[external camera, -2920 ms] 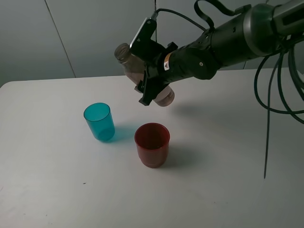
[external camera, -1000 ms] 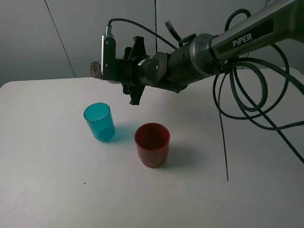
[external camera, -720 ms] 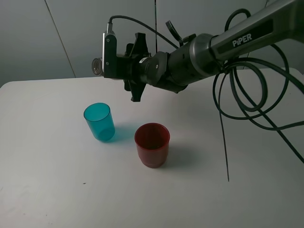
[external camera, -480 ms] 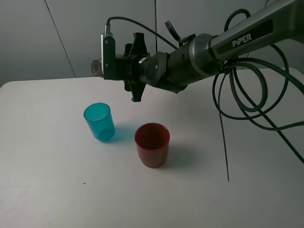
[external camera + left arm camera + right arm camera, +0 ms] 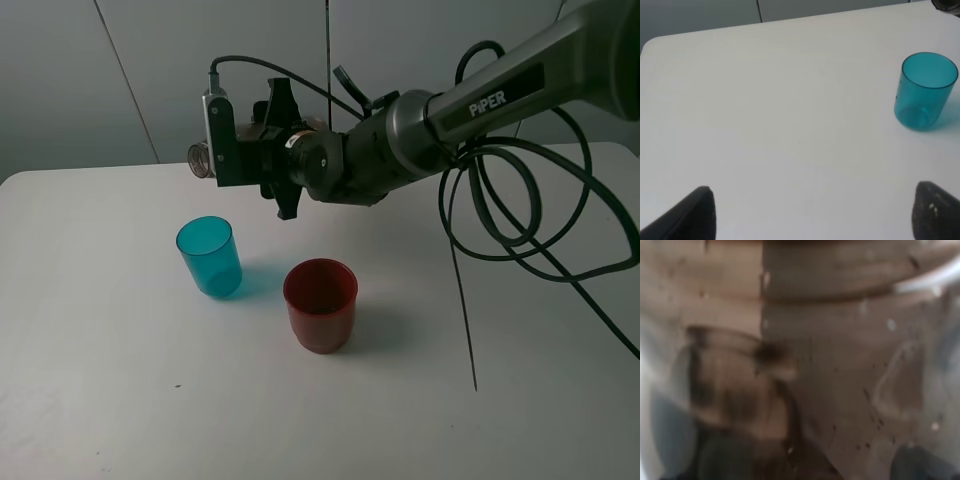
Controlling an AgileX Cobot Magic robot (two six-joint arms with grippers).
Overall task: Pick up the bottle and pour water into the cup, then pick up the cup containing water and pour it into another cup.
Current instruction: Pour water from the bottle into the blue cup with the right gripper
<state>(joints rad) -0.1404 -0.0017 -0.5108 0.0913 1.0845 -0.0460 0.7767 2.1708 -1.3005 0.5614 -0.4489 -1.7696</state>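
Two pours left, seemingly. Grips brownish bottle (image 5: 201, 158) tight in right gripper (image 5: 279, 158), tipped level at upper left, mouth above teal cup (image 5: 210, 256); shows no stream. Leaves red cup (image 5: 320, 305) for later.

A: How is the bottle (image 5: 200, 158) found?
B: Clear, brown-tinted, uncapped. It is seen raised and tipped almost level, its threaded neck exposed above and behind the teal cup (image 5: 210, 256).
A: And the cups?
B: The teal cup is found upright. The red cup (image 5: 320, 305), wider, is stood upright just beside it, not touching.
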